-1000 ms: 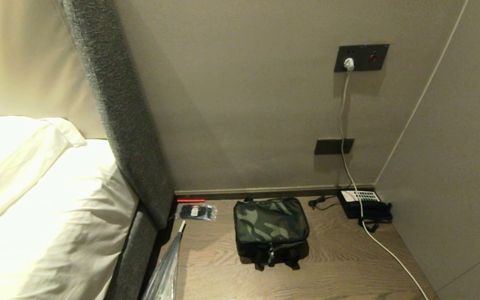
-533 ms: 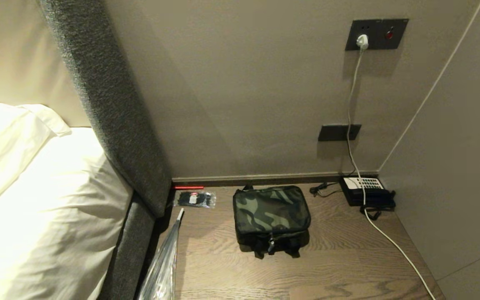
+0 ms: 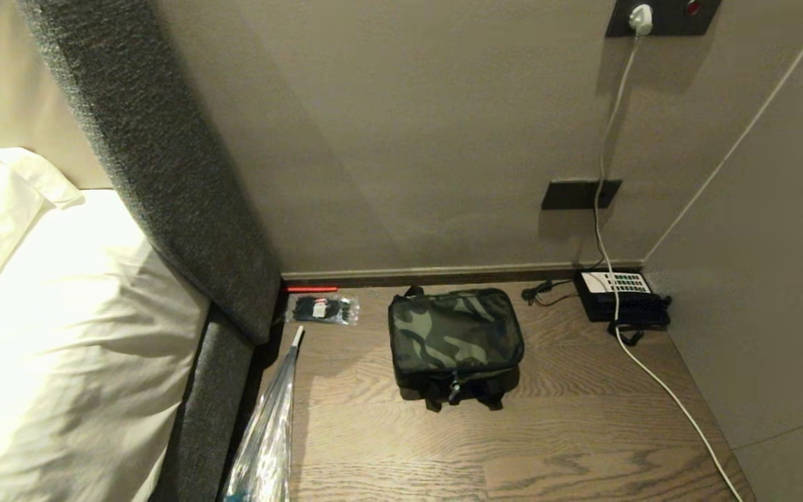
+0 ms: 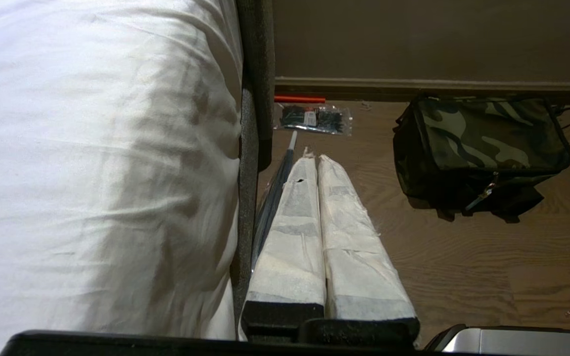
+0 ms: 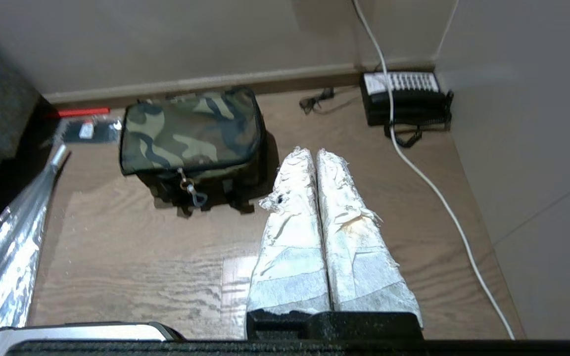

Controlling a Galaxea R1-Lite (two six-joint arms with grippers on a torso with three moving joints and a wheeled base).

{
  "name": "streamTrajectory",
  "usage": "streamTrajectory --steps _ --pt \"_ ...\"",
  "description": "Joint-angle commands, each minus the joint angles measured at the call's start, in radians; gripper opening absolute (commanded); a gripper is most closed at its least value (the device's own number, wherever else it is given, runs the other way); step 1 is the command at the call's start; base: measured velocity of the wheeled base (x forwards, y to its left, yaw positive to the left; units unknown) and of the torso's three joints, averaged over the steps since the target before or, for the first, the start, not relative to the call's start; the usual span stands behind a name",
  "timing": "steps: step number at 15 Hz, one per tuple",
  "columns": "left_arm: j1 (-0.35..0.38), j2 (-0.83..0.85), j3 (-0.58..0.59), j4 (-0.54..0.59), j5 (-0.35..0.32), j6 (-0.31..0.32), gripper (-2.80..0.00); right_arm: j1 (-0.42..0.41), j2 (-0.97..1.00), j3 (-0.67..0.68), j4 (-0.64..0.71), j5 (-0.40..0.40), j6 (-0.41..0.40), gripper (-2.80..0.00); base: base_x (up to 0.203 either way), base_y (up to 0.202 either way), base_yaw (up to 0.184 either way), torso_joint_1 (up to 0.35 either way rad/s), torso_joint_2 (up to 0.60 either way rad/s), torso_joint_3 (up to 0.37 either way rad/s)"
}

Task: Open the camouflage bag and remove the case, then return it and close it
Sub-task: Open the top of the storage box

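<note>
Camouflage bag (image 3: 454, 341) sits zipped on the wooden floor (image 3: 569, 432), well ahead of both claws; left claw (image 4: 315, 158) and right claw (image 5: 309, 153) are pinched closed, empty.

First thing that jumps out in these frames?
The camouflage bag, zipped shut, in the middle of the wooden bedside floor, with a black telephone in the far right corner and a white cable trailing past it. To the left, a bright white pillow beside the grey headboard. Both the left gripper and right gripper are shut, short of the bag.
</note>
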Motion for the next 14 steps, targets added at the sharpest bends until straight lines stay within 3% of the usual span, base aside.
streamTrajectory --steps 1,14 --pt "0.000 0.000 0.000 0.000 0.001 -0.001 -2.80 0.000 -0.005 0.014 -0.001 0.000 0.000 -2.80 0.000 0.000 0.000 0.002 0.00 -0.204" --pt "0.000 0.000 0.000 -0.001 0.001 -0.001 -2.80 0.000 -0.005 0.014 -0.001 0.000 0.000 -2.80 0.000 0.000 0.000 0.002 0.00 -0.195"
